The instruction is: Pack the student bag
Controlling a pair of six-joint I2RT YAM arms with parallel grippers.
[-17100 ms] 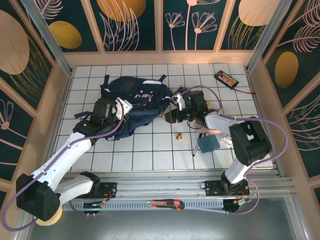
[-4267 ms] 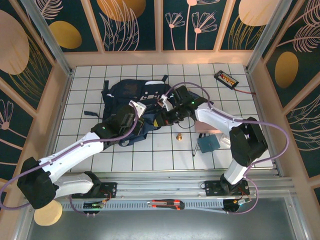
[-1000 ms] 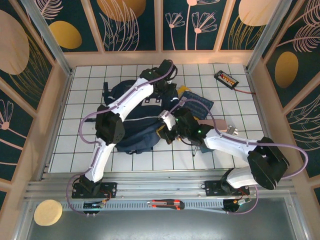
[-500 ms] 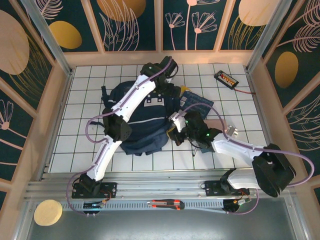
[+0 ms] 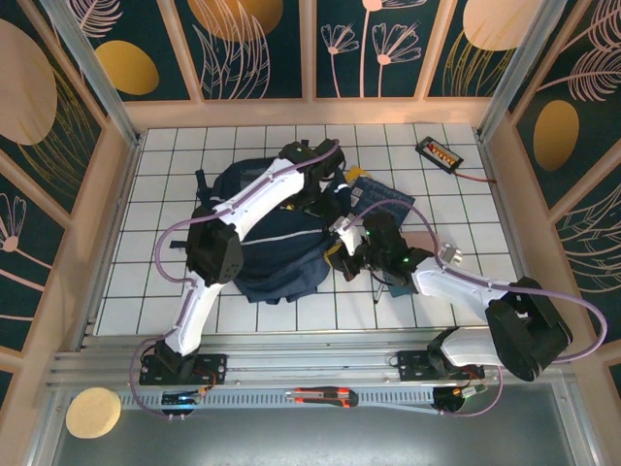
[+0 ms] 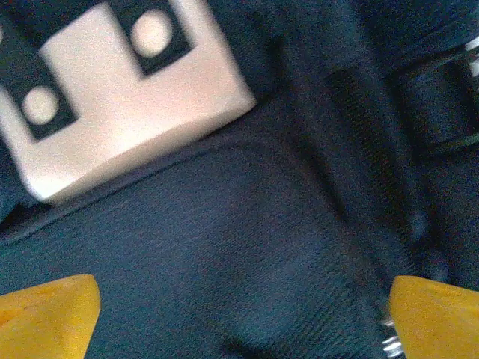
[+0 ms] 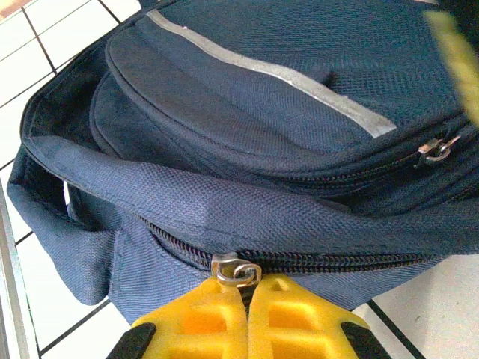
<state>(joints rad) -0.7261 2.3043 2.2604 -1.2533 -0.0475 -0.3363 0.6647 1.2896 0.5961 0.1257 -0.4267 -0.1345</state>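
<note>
On the white tiled table, the navy woven-fabric student bag is lying centrally. The right gripper is pinching its metal zipper pull. The left gripper, fingers spread, has been drawing nearer.

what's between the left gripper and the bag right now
Nothing visible. The left gripper hangs open directly over the bag, near its grey buckle patch, with no other item between them. The right gripper is shut on the zipper pull.
</note>
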